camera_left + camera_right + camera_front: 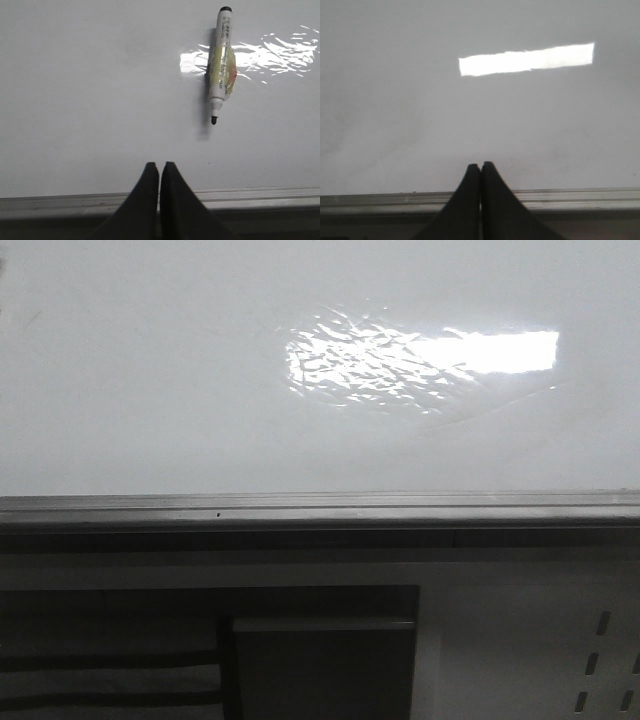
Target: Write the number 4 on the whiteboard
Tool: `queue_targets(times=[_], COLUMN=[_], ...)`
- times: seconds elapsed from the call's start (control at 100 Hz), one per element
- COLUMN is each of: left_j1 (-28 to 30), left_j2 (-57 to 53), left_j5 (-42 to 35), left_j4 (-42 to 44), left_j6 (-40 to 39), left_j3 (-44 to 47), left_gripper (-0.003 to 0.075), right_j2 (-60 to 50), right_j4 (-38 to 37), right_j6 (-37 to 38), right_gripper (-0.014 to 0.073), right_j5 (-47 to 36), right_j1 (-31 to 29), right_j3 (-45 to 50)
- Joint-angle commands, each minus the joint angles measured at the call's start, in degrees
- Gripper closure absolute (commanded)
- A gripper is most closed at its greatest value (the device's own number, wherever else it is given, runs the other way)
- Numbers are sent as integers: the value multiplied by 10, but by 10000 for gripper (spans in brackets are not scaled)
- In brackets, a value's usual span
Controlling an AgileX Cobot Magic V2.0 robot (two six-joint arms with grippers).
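The whiteboard (150,390) fills the upper part of the front view, glossy white-grey with a rippled glare patch and a grey metal edge rail (300,508). No number 4 shows on it in any view. A white marker (220,65) with a yellowish label and its black tip uncapped lies flat on the whiteboard (90,90) in the left wrist view, beyond and to one side of my left gripper (159,165). That gripper is shut and empty over the board's near edge. My right gripper (480,165) is shut and empty over bare whiteboard (395,110). Neither gripper shows in the front view.
Below the rail in the front view are a dark recess with a grey box (320,660) and a white perforated panel (600,660) at the lower right. The edge rail also crosses the left wrist view (260,195) and the right wrist view (580,196).
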Motion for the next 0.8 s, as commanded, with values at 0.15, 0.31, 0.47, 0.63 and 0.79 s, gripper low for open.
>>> queue_targets(times=[0.15,0.31,0.47,0.63,0.79], left_j1=[0,0,0,0,0], left_j2=[-16,-16,-16,-16,-16], left_j5=[-44,-44,-60,-58,-75], left_j4=[-6,-6,-6,-6,-11], left_j6=[-1,-1,-1,-1,-1], left_j3=[16,16,16,16,16], left_gripper=[741,741,741,741,741], right_j2=[-14,-14,-14,-14,-14], right_j4=[-3,-3,-3,-3,-3], right_j6=[-1,-1,-1,-1,-1], right_gripper=[664,664,664,664,664], right_j5=[-48,-48,-48,-61,-67], right_j1=[-2,-2,-2,-2,-2], right_j3=[11,11,11,11,11])
